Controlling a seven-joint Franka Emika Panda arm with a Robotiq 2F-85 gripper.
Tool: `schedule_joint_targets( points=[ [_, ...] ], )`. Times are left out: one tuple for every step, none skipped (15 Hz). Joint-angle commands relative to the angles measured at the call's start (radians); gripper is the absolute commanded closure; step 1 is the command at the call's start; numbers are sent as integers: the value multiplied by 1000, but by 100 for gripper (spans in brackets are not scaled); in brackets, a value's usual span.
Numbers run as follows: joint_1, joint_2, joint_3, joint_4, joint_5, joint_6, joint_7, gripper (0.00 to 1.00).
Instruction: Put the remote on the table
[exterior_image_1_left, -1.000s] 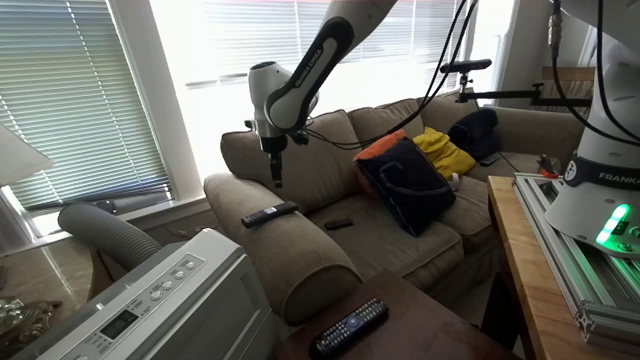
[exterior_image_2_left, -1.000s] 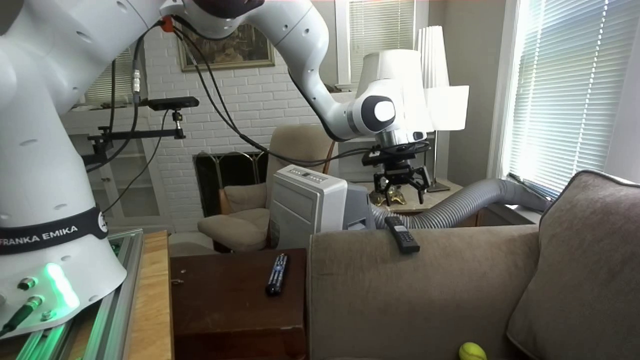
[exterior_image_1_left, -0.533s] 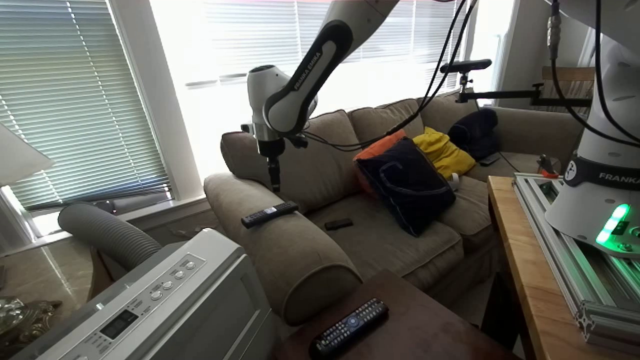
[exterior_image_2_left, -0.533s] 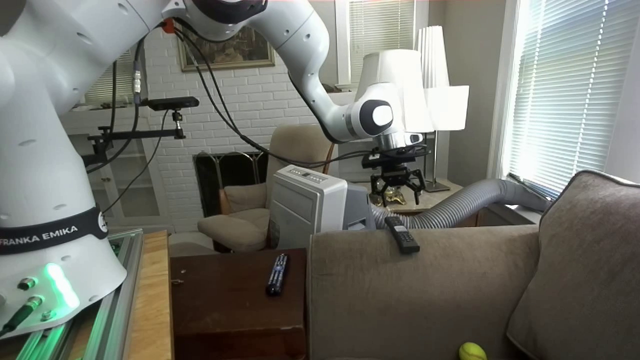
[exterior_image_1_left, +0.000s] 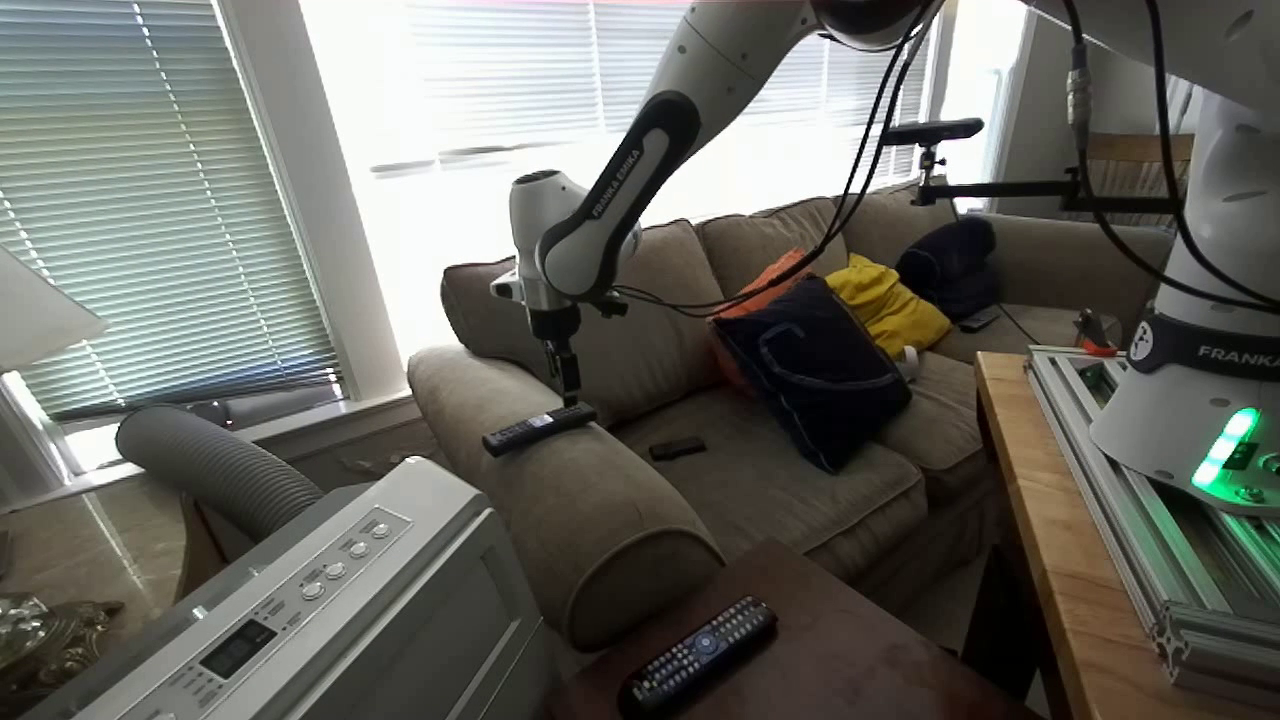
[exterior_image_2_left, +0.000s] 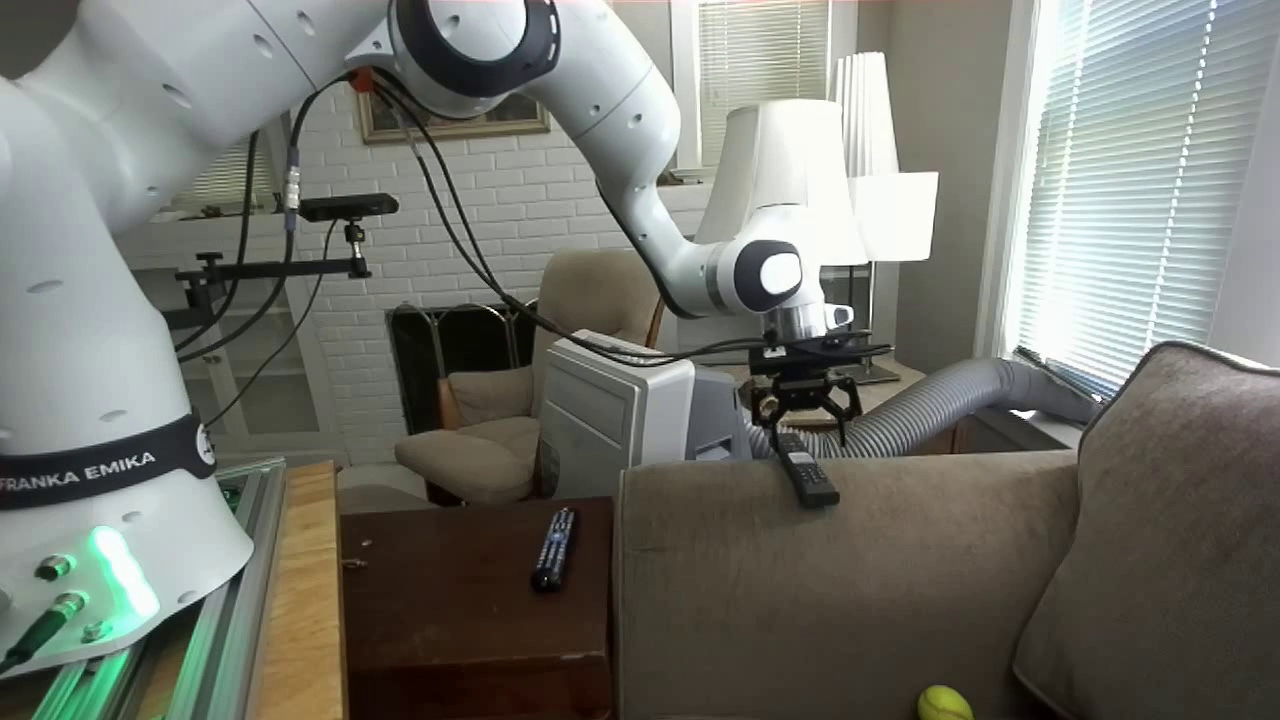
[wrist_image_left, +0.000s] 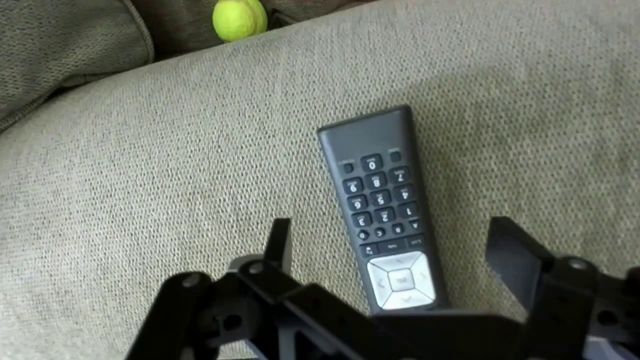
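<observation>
Lower than half a second ago, the robot arm (exterior_image_2_left: 635, 140) holds its gripper (exterior_image_2_left: 809, 438) close over an armrest (exterior_image_2_left: 900, 560) of the sofa (exterior_image_1_left: 765, 500), while the remote (wrist_image_left: 382, 200) beneath keeps its earlier place.

Biggest of the furnishings is the sofa, beige-brown and padded. Low and dark brown, the table (exterior_image_2_left: 450, 600) stands just beside that armrest, between the sofa and the light wood bench (exterior_image_2_left: 310, 600) bearing the arm's base (exterior_image_2_left: 170, 530). White and boxy, an appliance (exterior_image_2_left: 590, 420) stands beyond the table in an exterior view, its ribbed hose (exterior_image_2_left: 920, 405) running toward window blinds (exterior_image_2_left: 1140, 200). Orange cushion (exterior_image_1_left: 775, 270), yellow cushion (exterior_image_1_left: 885, 305) and navy cushion (exterior_image_1_left: 815, 370) lie heaped on the sofa seat.

Pointing downward, the gripper has its fingers (wrist_image_left: 517, 265) spread wide and released, one on either side of the remote with sofa fabric showing in each gap; whether a fingertip touches the armrest, I cannot tell. On the table, in both exterior views, lies a longer black remote (exterior_image_1_left: 700, 655) with pale buttons. Face up, the remote itself lies slantwise across the top of the armrest, number keys and a silver pad showing in the wrist view, one end hidden behind the gripper. Near that armrest, the sofa seat also holds a small black object (exterior_image_1_left: 677, 449) and a yellow-green ball (wrist_image_left: 239, 20).
</observation>
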Motion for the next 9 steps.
schedule_joint_targets(
  points=[
    [-45, 94, 51, 123, 24, -26, -120, 0],
    [-48, 105, 59, 134, 30, -25, -136, 0],
    [-51, 116, 67, 145, 36, -27, -151, 0],
    [-52, 125, 74, 153, 40, -29, -165, 0],
    [-53, 133, 80, 159, 45, -30, -177, 0],
    [-50, 143, 84, 173, 47, -35, -185, 0],
    [-50, 148, 88, 179, 50, -37, -191, 0],
    [-48, 154, 91, 186, 52, -38, -196, 0],
    [-45, 159, 93, 191, 54, -40, -198, 0]
  ],
)
